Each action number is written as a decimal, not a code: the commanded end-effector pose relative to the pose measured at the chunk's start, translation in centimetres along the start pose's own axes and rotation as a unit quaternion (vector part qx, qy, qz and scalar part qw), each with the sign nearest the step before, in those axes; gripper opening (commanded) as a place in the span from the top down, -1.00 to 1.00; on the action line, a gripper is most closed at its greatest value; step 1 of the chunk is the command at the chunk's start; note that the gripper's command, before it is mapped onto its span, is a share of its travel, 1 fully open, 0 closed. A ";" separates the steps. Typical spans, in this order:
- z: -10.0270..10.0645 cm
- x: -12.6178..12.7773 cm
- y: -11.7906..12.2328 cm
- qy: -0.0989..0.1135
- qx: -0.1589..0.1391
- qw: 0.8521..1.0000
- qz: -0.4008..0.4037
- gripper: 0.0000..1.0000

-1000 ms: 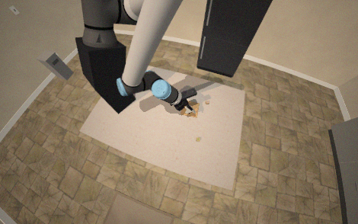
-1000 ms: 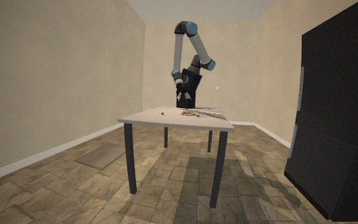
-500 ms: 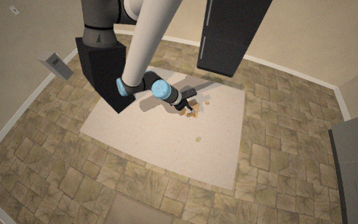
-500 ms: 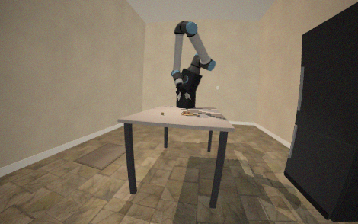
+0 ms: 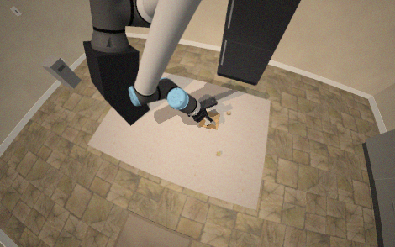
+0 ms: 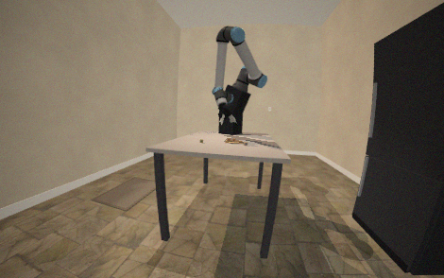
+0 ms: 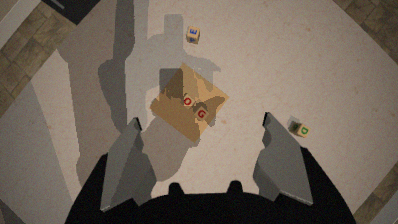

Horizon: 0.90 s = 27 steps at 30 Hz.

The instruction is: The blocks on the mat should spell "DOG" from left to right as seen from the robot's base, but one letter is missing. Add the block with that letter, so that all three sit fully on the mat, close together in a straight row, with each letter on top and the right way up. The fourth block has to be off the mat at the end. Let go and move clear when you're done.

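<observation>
A small tan mat (image 7: 171, 111) (image 5: 213, 125) (image 6: 236, 142) lies on the table. Two wooden blocks stand close together on it, a red O (image 7: 188, 101) and a red G (image 7: 201, 114), both letters facing up. A block with a green D (image 7: 302, 130) (image 5: 219, 154) (image 6: 201, 140) lies off the mat, on the bare table to the right of my right finger in the wrist view. A block with a blue E (image 7: 193, 34) (image 5: 229, 112) lies off the mat on its far side. My gripper (image 7: 201, 115) (image 5: 201, 118) (image 6: 222, 113) is open and empty, hanging above the mat.
The blocks and mat rest on a pale table top (image 5: 167, 160) (image 6: 212, 147) (image 7: 325, 60). The robot's black pedestal (image 5: 113, 80) stands at one table edge. A tall black cabinet (image 5: 251, 38) (image 6: 419, 142) and a grey cabinet (image 5: 394, 185) stand on the tiled floor nearby.
</observation>
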State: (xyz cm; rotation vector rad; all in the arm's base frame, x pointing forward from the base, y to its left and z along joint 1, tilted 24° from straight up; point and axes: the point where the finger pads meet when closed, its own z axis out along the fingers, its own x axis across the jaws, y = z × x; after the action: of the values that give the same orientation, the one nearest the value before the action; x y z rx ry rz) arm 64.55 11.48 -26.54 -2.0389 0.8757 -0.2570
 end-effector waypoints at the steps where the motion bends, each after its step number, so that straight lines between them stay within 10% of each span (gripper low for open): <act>1: 0.0 0.0 0.0 0.000 0.000 1.000 0.000 -1.00; 16: 0.0 1.0 0.2 0.000 0.000 1.000 0.000 -1.00; 27: -0.3 14.6 3.2 0.000 -0.002 1.000 0.000 -1.00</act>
State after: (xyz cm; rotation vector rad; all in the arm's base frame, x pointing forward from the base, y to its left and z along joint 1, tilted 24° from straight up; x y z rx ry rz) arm 70.13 4.57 -29.35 -2.0410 0.8825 -0.2634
